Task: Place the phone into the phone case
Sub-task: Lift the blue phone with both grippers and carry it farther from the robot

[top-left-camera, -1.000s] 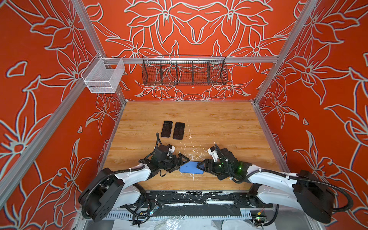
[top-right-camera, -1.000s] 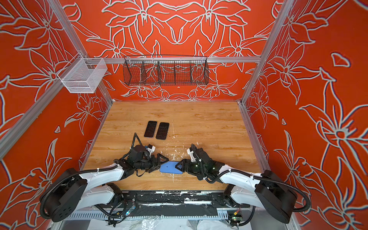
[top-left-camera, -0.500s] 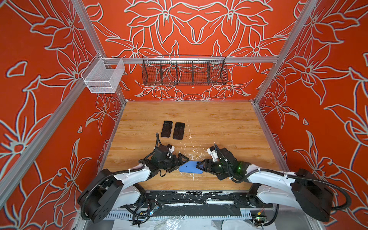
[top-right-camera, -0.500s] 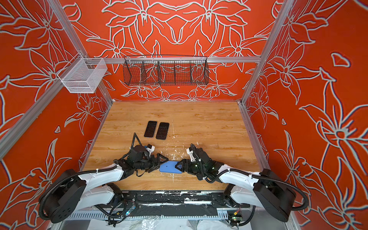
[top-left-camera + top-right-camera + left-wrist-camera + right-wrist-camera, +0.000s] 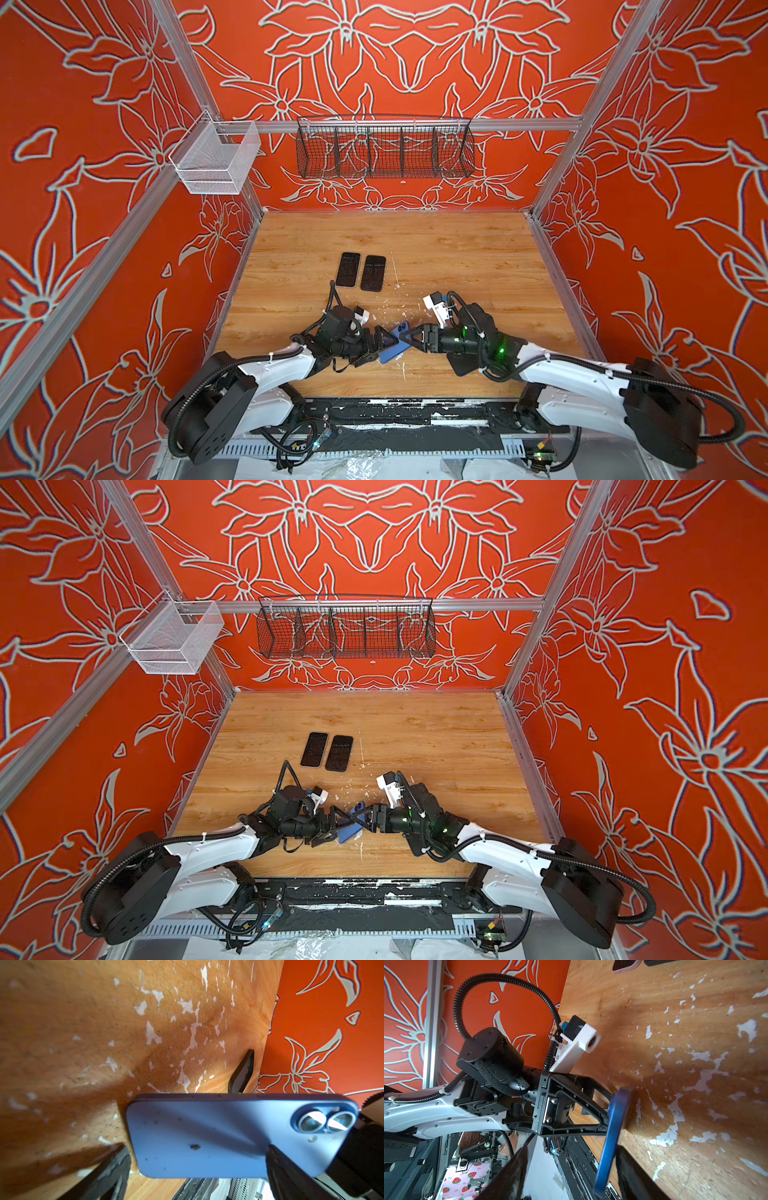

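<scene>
Seemed barely begun: tipped phone [image 5: 394,352] up on edge between left claw [image 5: 379,345] and right claw [image 5: 572,1149], both spread; well apart from far dark pair [image 5: 348,269], likely phones.

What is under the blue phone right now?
In the right wrist view, only shadowed, chipped wood table shows beneath the tilted blue phone. The strip along its lower edge is partly covered by the right claw.
</scene>
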### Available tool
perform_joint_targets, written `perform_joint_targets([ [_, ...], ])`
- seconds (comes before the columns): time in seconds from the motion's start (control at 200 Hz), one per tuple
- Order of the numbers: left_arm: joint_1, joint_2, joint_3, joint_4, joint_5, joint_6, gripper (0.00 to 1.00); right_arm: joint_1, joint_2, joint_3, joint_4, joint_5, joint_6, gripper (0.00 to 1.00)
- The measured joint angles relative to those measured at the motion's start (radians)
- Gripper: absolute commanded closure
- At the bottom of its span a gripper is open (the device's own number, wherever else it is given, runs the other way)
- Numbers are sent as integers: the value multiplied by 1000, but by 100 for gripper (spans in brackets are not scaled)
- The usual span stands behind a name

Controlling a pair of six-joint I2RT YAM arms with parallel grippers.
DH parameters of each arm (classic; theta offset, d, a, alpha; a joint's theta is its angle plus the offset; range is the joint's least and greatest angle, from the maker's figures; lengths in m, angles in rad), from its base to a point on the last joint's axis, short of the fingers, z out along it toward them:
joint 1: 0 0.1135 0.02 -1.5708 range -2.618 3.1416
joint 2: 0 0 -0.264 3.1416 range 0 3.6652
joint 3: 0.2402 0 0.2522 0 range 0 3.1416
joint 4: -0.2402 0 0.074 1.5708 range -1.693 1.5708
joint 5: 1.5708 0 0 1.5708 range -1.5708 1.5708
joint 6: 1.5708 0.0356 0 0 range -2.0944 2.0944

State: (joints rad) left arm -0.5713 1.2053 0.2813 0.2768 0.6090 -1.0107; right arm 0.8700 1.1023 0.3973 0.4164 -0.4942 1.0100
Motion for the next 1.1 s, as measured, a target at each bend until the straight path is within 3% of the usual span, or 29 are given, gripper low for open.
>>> perform_joint_targets([
  [0.235,0,-6,-5,0,0,-1,0,0,-2,22,-107,19,-35,59],
  [0.55,0,-7,-9,7,2,-3,0,0,72,51,-150,23,-57,77],
  [0.771,4,-47,-18,-26,-7,-3,0,0,55,71,-249,51,-87,99],
  [0.966,80,-132,6,-161,-11,23,2,-21,-41,111,-409,116,-144,100],
  [1.101,161,-187,88,-240,-3,56,3,-108,-130,164,-500,138,-194,100],
])
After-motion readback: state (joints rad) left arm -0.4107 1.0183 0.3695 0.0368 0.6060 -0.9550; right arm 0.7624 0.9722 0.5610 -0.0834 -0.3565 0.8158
